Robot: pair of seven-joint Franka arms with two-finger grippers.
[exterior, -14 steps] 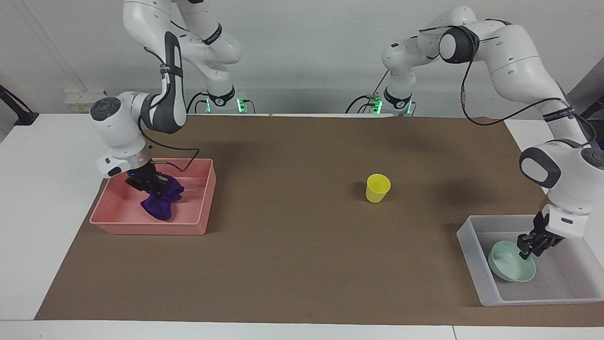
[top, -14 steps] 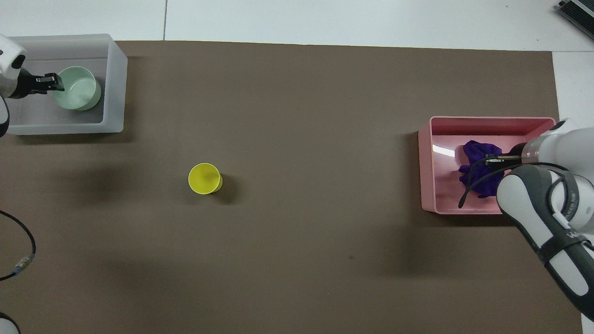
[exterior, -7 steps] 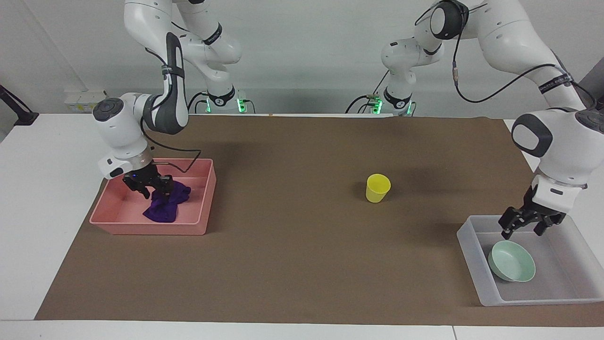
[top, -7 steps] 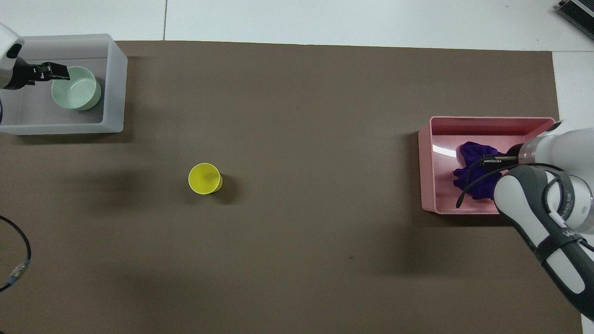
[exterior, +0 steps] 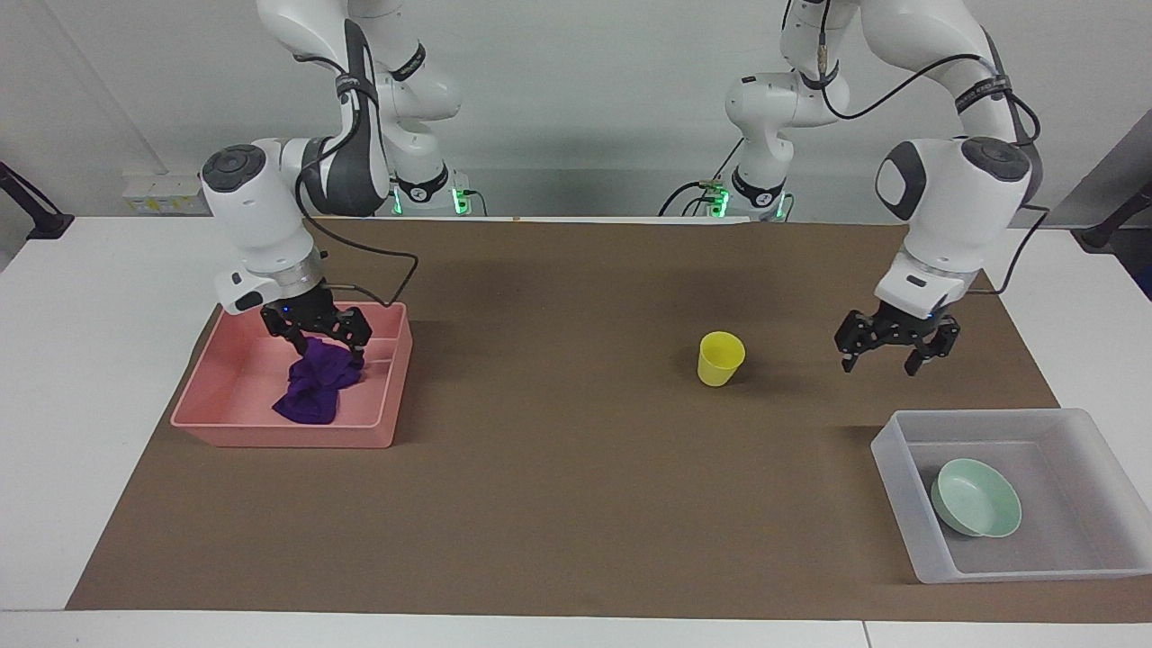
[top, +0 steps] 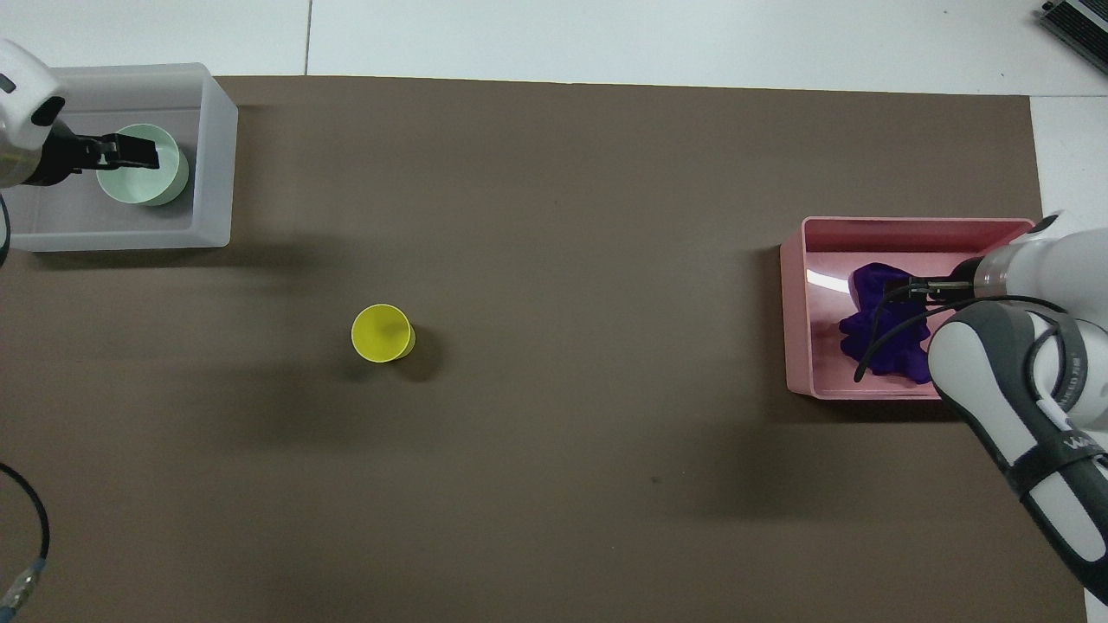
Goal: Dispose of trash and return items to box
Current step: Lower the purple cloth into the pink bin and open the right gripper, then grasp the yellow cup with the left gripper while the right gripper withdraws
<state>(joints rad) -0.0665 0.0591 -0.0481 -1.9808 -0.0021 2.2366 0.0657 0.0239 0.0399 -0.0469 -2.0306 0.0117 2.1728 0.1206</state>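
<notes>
Judging the risks first: the yellow cup [exterior: 721,358] stands upright and alone on the brown surface [exterior: 558,468], not yet in the box [exterior: 903,490]. My left claw [exterior: 895,358] hangs open in the air over the surface, between the cup and the box. The cup looks light, so I think a fingertip that meets its rim sideways can tip it over, and a hard squeeze can bend its thin wall.

My right claw [exterior: 326,349] is open over the pink bin [exterior: 225,387], just above the purple cloth [exterior: 310,391] that lies inside. I cannot tell if a fold touches a finger; if one catches, lifting can drag the cloth out again.

From overhead my left claw seems to lie on the mint bowl [exterior: 976,509] in the box. The facing view corrects this: the claw is well apart from it. Overhead, my right claw is mostly in view, with a cable crossing it.
</notes>
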